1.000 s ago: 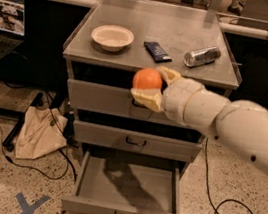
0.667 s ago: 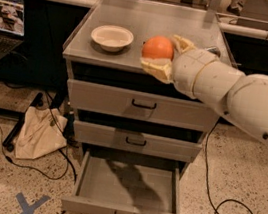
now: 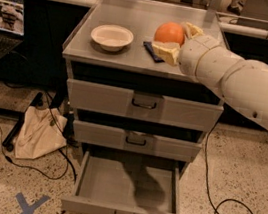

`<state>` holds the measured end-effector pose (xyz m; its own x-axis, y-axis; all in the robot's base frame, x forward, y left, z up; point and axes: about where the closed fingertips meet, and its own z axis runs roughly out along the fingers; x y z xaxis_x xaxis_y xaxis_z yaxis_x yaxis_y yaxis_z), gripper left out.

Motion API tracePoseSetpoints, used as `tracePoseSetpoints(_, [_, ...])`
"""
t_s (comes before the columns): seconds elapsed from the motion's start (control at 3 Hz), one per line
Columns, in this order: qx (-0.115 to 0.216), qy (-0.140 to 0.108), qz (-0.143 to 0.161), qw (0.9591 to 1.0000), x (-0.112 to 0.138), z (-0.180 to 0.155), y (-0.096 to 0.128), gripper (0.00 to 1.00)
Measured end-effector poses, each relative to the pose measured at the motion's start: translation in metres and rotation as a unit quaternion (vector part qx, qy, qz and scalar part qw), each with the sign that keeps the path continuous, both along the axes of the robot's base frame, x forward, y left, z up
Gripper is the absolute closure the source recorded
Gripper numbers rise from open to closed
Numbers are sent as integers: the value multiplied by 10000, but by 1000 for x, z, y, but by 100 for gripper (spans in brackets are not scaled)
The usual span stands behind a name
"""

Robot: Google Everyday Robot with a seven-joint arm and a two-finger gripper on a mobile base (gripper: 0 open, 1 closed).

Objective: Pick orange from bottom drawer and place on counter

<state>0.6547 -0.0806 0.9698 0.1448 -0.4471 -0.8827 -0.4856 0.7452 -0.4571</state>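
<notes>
My gripper (image 3: 177, 39) is shut on the orange (image 3: 169, 33), a small round fruit held between two cream fingers (image 3: 166, 52). It hangs well above the counter (image 3: 138, 18), over its right middle part. The orange does not touch the surface. The white arm comes in from the right. The bottom drawer (image 3: 129, 183) is pulled fully open below and holds nothing that shows; its dark handle is on the front panel.
A cream bowl (image 3: 111, 36) sits on the counter's left. A dark blue packet (image 3: 153, 52) lies just left of the gripper, partly hidden. Two upper drawers (image 3: 143, 105) are shut. A cloth bag (image 3: 39, 132) and cables lie on the floor left.
The gripper has carried the orange up from the front of the top drawer to over the counter. The arm has shifted, hiding the can that lay at the counter's right.
</notes>
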Motion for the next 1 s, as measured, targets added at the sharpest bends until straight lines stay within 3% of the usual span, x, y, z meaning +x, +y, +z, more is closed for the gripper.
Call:
tracePoseSetpoints(0.33, [7,-10,23,10000,-1,2,3,100])
tracePoseSetpoints(1.0, [-83,-556,-339,9978,69,21,-9,100])
